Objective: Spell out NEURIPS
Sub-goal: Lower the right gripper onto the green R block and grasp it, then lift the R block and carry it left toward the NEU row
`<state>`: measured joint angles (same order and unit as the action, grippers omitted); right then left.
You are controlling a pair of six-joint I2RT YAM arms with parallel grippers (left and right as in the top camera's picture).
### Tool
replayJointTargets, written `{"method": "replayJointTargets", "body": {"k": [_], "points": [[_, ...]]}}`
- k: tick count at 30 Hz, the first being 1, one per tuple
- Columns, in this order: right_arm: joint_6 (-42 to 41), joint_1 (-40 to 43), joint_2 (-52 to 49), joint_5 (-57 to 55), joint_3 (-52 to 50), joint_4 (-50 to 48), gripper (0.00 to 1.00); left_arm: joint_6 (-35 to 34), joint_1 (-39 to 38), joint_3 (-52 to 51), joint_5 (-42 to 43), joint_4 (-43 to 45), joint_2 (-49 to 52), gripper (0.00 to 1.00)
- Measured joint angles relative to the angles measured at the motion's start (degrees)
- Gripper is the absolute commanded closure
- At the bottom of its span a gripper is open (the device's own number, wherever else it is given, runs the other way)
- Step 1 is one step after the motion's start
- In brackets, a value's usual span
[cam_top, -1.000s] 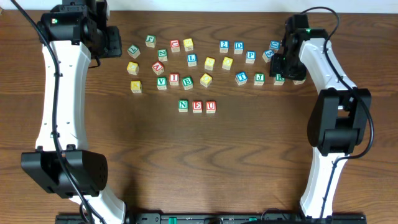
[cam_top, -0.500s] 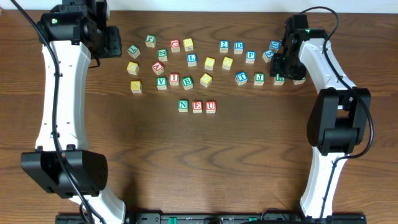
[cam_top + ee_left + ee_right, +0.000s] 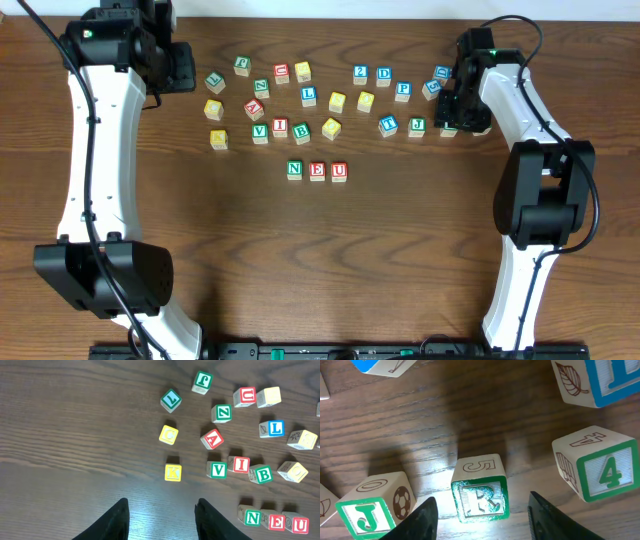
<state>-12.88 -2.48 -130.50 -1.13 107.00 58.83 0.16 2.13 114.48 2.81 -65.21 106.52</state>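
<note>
Right wrist view, lower centre: my right claw (image 3: 481, 510) is spread around the green R cube (image 3: 480, 501), with a gap on each side. The green J cube (image 3: 369, 512) is at lower left and the green 4 cube (image 3: 601, 467) at right.

Left wrist view, bottom: my left claw (image 3: 161, 510) is spread and holds nothing, with the yellow K cube (image 3: 173, 472) just beyond it.

Overhead, centre: green N (image 3: 294, 169), red E (image 3: 317, 171) and red U (image 3: 339, 171) sit in a row.
</note>
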Motion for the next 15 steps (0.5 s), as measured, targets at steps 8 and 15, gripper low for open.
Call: {"method": "replayJointTargets", "body": {"k": [8,15], "points": [[-0.07,0.0,0.0,-0.02,0.0,0.0,0.55,0.0,0.0,0.0,-0.02,0.0,0.0,0.58],[-0.04,0.0,-0.07,-0.02,-0.46,-0.26,0.57,0.0,0.0,0.0,0.0,0.0,0.0,0.58]]}}
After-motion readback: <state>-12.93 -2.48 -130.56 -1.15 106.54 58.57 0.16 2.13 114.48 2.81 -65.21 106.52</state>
